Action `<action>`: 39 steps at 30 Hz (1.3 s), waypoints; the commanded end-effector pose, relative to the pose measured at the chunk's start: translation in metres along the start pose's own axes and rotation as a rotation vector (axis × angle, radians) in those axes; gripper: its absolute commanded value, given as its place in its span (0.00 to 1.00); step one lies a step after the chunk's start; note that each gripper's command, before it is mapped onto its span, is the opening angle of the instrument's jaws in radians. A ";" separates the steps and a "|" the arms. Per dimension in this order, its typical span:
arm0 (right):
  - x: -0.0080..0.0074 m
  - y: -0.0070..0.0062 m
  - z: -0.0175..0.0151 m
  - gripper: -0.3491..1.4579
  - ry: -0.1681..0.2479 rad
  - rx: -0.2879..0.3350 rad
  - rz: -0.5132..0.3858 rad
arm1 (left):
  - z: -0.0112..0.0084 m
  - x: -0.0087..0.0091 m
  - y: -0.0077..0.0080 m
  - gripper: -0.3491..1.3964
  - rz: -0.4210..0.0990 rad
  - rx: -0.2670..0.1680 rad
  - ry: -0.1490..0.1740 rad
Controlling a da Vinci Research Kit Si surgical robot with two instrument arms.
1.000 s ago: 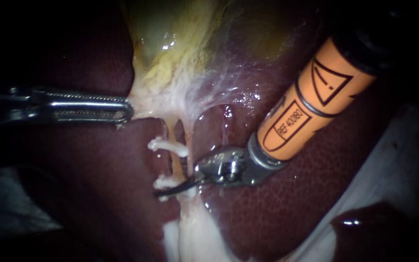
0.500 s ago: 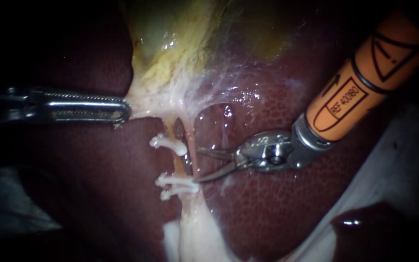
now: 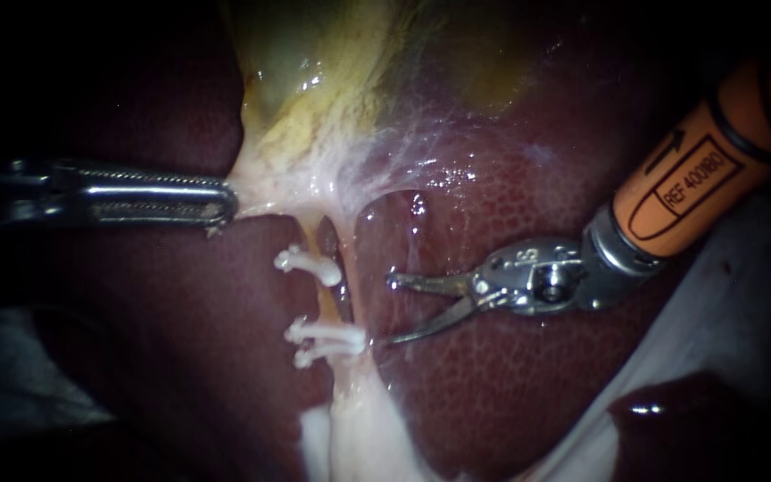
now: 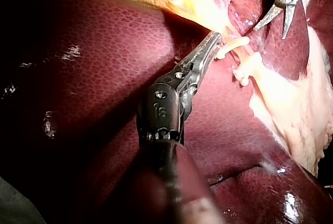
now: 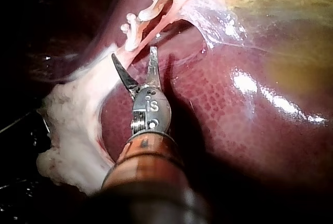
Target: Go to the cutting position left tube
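Though near, tube (image 3: 324,303) beyond right instrument (image 3: 390,311)

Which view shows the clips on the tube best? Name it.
Endoscope view: all three clips show apart, one above, two below, along the tube. Left wrist view shows them crowded together beside the left instrument; right wrist view, foreshortened ahead of the right instrument.

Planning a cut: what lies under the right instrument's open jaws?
Under the right instrument and between its jaws, liver shows; the clipped tube lies ahead. Its wrist hides the rest.
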 end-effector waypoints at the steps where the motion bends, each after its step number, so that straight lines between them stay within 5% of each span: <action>1: 0.0003 -0.0002 0.0004 0.90 0.001 0.009 0.000 | 0.0001 0.0000 0.0000 0.00 0.000 0.000 0.000; 11: 0.0016 0.0001 0.0032 0.90 0.011 0.046 0.002 | 0.0001 0.0000 0.0000 0.00 0.000 0.001 0.000; 31: -0.0004 0.0040 0.0060 0.91 0.008 0.023 0.013 | 0.0005 0.0000 0.0000 0.00 0.000 0.003 0.001; 39: -0.0005 0.0047 0.0061 0.91 0.008 0.022 0.013 | 0.0005 -0.0001 0.0000 0.00 0.000 0.003 0.001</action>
